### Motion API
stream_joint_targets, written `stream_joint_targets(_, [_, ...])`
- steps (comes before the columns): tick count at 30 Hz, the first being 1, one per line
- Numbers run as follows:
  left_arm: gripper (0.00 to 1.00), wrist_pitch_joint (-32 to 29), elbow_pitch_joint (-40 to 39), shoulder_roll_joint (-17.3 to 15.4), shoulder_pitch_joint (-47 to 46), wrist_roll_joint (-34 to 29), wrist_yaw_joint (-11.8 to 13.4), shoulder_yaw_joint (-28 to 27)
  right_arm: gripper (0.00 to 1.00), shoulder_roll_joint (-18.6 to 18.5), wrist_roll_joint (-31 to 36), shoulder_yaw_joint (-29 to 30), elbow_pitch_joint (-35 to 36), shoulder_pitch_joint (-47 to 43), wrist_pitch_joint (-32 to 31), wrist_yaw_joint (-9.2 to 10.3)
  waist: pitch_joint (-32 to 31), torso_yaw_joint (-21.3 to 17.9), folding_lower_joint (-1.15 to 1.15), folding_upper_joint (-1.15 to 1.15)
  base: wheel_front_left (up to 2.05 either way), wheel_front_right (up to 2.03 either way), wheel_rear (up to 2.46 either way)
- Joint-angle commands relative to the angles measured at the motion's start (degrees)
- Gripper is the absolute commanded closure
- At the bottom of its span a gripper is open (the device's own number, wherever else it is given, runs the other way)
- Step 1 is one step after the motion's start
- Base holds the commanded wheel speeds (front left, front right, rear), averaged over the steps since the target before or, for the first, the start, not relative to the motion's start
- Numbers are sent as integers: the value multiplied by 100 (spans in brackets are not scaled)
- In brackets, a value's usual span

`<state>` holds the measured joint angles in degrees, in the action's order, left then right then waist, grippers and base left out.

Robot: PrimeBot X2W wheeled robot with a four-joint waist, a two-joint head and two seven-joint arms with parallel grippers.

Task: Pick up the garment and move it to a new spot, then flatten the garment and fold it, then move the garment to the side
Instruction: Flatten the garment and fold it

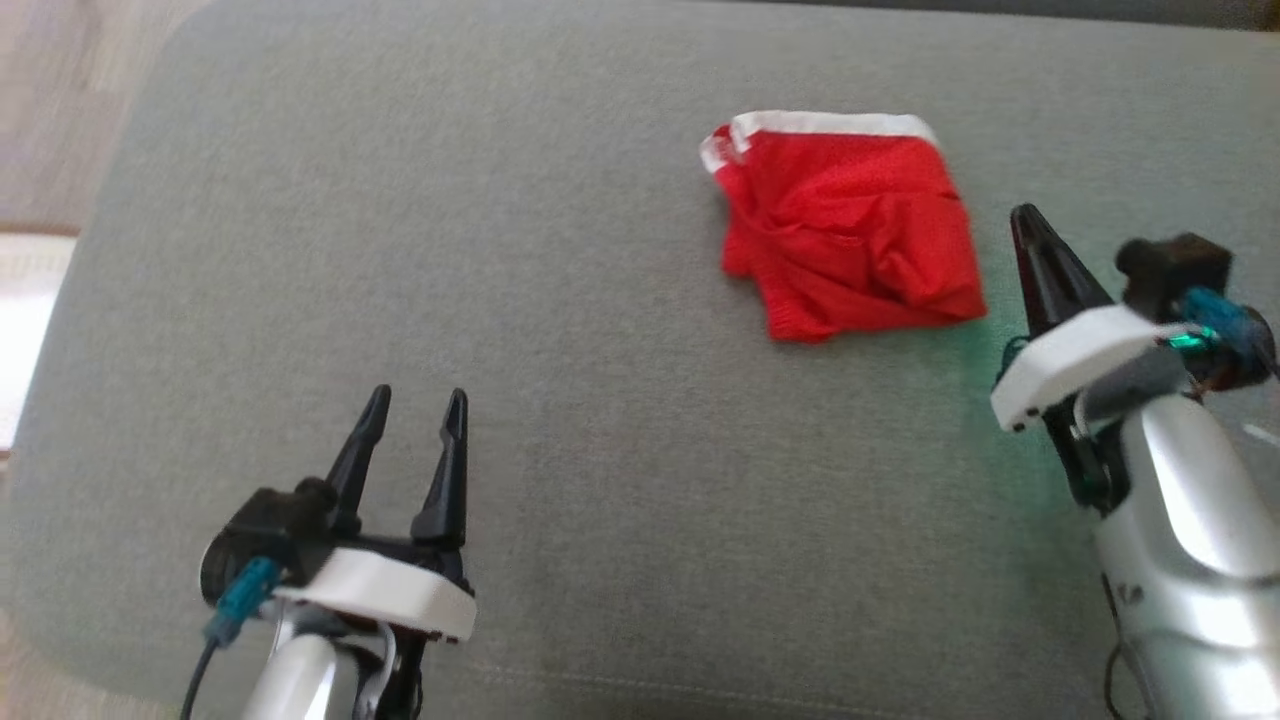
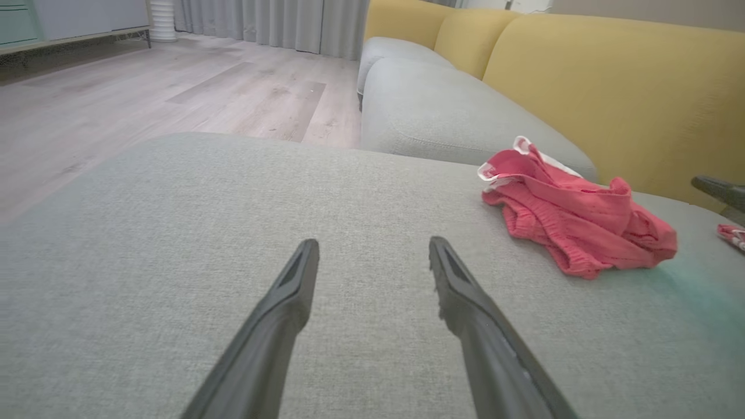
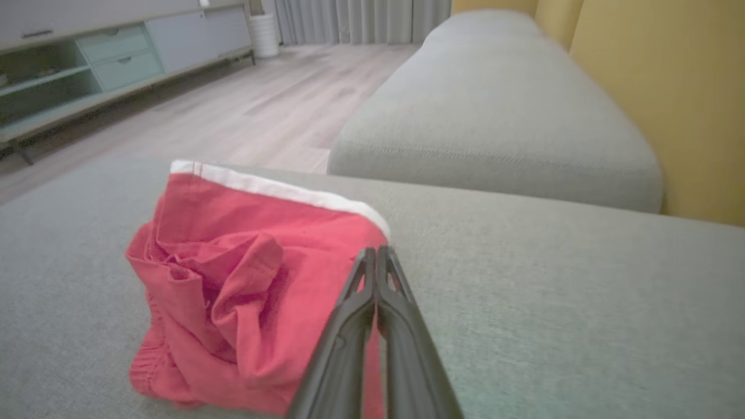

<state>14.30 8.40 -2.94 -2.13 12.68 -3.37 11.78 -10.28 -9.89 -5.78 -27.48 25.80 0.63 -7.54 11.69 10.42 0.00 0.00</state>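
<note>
Red garment (image 1: 850, 235) crumpled on grey cushion (image 1: 500, 300); left claw (image 1: 418, 398) spread, right claw (image 3: 376, 253) pinched together alongside.

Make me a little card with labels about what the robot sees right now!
garment: red with a white band, crumpled, lying on the grey cushion
left gripper: open, over the cushion, well apart from the garment
right gripper: shut, just beside the garment's right edge, holding nothing
backrest: yellow, behind the cushion
task stage: garment not yet picked up
</note>
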Motion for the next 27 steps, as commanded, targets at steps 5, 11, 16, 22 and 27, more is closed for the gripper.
stream_joint_targets(5, [0,70,-34,6,-364,5,-61,-181,100,-25,101,-366,-918,662,23,5,258,407,0,0,0,0,0])
stream_joint_targets(11, [0,70,-69,6,-274,25,17,-152,100,108,278,-682,-1764,1032,327,5,235,534,0,0,0,0,0])
stream_joint_targets(16, [0,70,-86,6,-223,28,60,-178,100,250,286,-1130,-2032,1115,558,5,183,575,0,0,0,0,0])
stream_joint_targets(22, [0,70,-116,6,-184,36,90,-234,100,453,130,-1843,-2239,1101,726,5,123,548,0,0,0,0,0])
stream_joint_targets(27, [0,70,-133,6,-162,90,126,-191,100,586,-66,-2503,-2414,1029,598,5,98,489,0,0,0,0,0])
